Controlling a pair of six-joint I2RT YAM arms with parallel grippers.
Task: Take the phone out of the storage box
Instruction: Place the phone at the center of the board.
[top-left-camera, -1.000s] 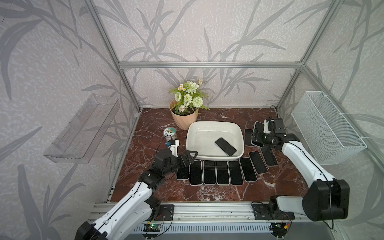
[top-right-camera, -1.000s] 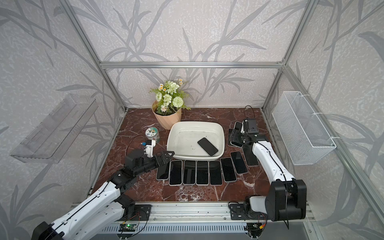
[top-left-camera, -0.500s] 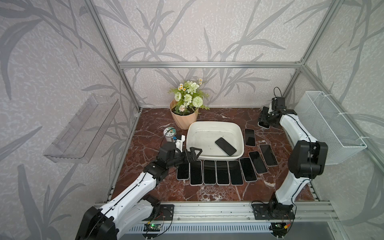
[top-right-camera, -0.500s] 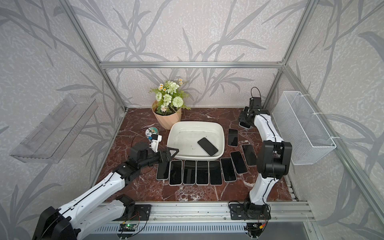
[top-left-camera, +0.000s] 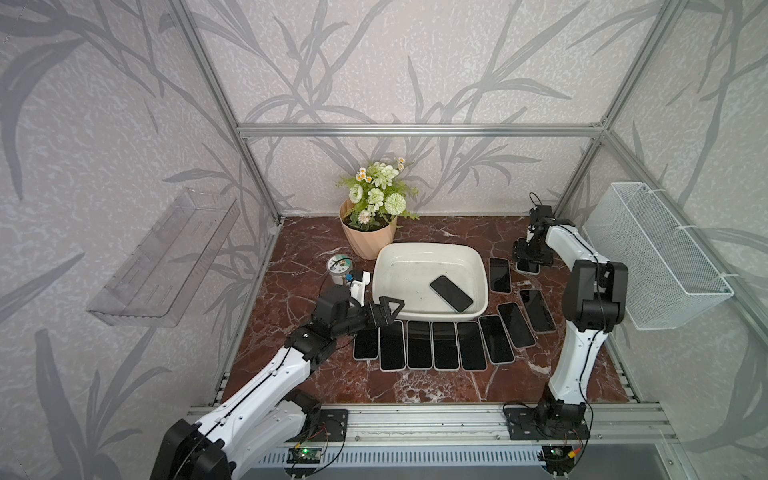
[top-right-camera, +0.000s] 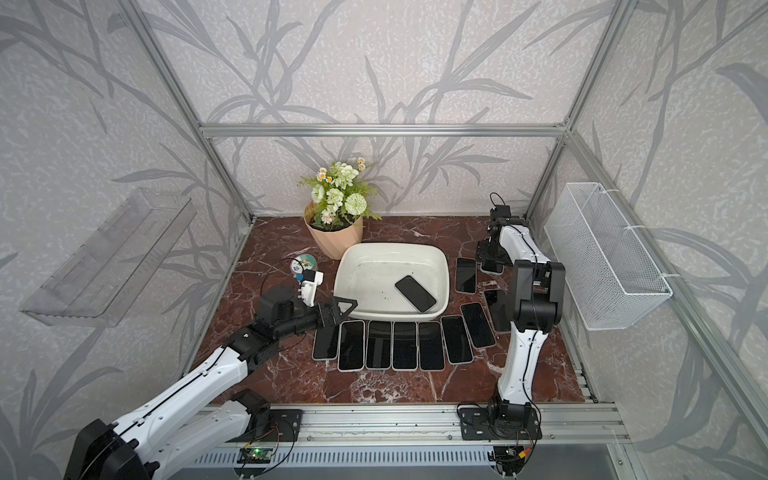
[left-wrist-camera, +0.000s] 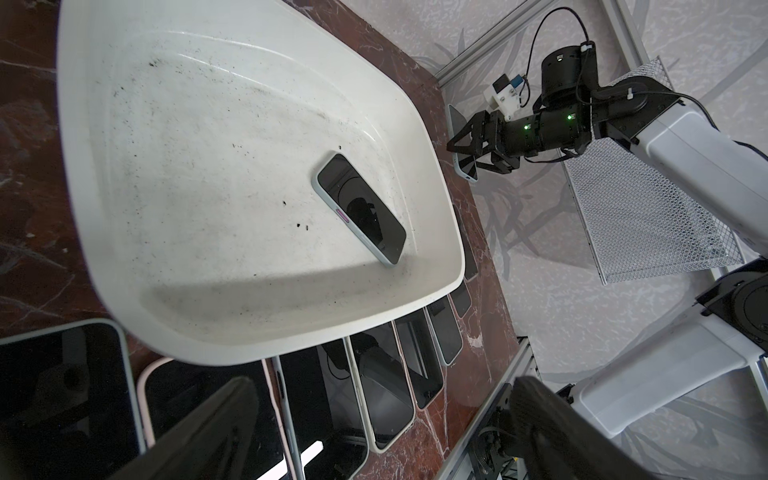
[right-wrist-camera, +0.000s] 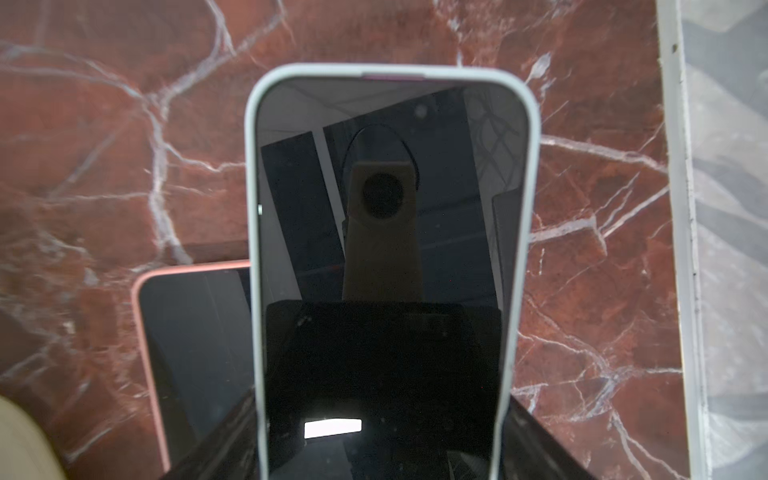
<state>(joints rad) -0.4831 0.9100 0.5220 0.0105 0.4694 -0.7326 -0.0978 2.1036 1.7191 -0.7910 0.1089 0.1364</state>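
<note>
A clear plastic tray (top-left-camera: 162, 266) hangs on the left wall, with nothing visible in it. Near it, the left gripper (top-left-camera: 390, 312) hovers at the near-left corner of the storage box (top-left-camera: 432, 314). Its fingers are spread fully and hold nothing. A small round tin (top-left-camera: 340, 266) and a potted bunch of flowers (top-left-camera: 368, 241) stand to the far left of the box.

One phone (top-left-camera: 451, 293) is left inside. It lies flat and diagonal, screen up, toward the near-right corner of the gritty floor. A row of phones (top-left-camera: 445, 345) lines the near side of the box and curves up its right side, so most of the job looks done.

At the far right, the right gripper (top-left-camera: 531, 261) points down, its fingers closed across a pale-blue-cased phone (right-wrist-camera: 382, 208) just beside a pink-cased phone (right-wrist-camera: 195, 332). Whether the held phone touches the tabletop cannot be told. It probably needs setting down, and then the last phone needs lifting out.

The tabletop (top-left-camera: 415, 386) is glossy red-brown marble with white veins. Aluminium framing and leaf-patterned wallpaper enclose it, and a white wire-mesh basket (top-left-camera: 652, 266) hangs on the right wall.
</note>
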